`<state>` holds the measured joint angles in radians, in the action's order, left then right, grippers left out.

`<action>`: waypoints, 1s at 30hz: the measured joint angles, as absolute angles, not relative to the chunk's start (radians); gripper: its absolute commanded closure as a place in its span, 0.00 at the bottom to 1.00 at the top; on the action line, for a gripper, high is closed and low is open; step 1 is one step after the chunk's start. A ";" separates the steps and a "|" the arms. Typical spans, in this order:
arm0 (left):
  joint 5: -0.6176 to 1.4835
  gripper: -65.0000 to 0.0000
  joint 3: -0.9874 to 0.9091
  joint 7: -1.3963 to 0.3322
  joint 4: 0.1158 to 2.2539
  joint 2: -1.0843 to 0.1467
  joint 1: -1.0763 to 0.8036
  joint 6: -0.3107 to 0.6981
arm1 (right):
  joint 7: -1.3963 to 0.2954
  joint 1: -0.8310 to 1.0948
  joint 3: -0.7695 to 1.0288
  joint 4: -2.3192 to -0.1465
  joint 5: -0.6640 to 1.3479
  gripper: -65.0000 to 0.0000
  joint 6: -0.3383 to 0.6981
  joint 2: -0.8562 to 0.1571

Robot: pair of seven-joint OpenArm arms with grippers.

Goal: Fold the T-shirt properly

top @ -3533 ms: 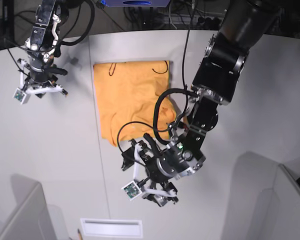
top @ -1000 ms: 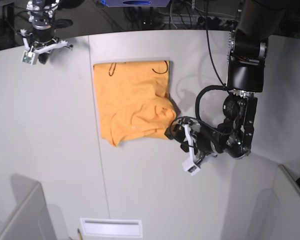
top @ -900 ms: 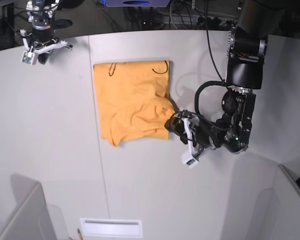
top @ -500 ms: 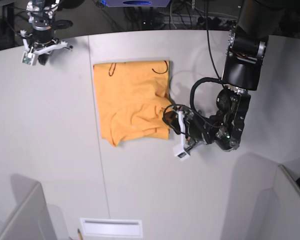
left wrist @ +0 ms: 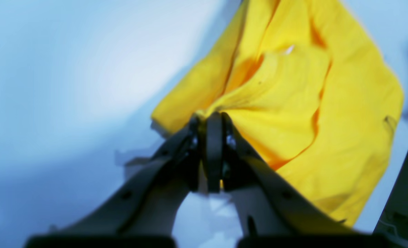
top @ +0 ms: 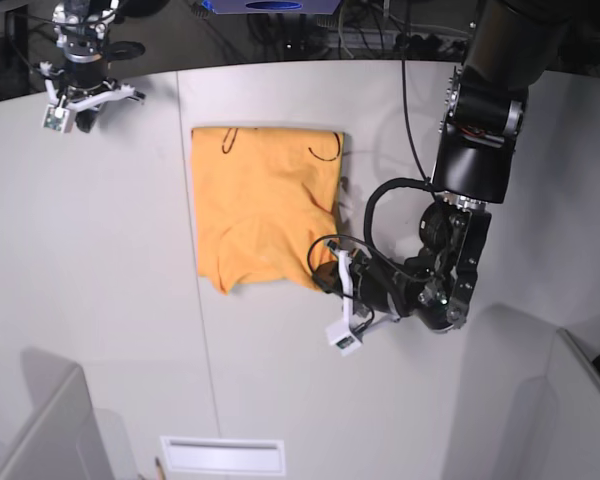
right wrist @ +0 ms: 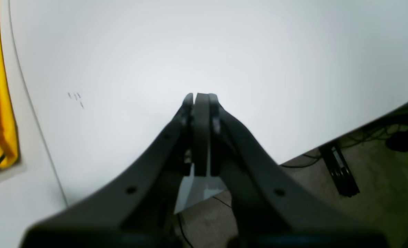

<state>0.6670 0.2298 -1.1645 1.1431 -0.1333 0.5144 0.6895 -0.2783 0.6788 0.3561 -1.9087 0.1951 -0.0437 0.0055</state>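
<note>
Left gripper [left wrist: 209, 120] pinching the T-shirt [top: 265, 215] at its lower corner, cloth bunched (wrist view blurred), right gripper [right wrist: 200, 98] pressed together, empty, over the table [top: 110, 300].

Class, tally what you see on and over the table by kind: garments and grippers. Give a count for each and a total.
T-shirt: 1
Grippers: 2, the left gripper and the right gripper
Total: 3
</note>
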 measured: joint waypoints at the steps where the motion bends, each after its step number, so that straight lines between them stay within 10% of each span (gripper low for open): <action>1: 0.668 1.00 0.230 -1.164 1.143 -0.125 0.521 0.690 | -0.279 0.680 0.356 -1.909 0.195 1.00 -0.044 0.006; 18: 0.660 1.00 0.230 -1.164 1.081 -0.092 0.575 0.496 | -0.281 0.682 0.356 -1.909 0.195 1.00 -0.044 0.006; 25: 0.673 0.28 0.163 -1.160 1.268 -0.112 0.484 0.500 | -0.281 0.679 0.356 -1.909 0.196 1.00 -0.044 0.008; 30: 0.660 0.44 0.009 -1.167 1.639 -0.190 0.257 0.497 | -0.281 0.690 0.361 -1.909 0.196 1.00 -0.044 0.007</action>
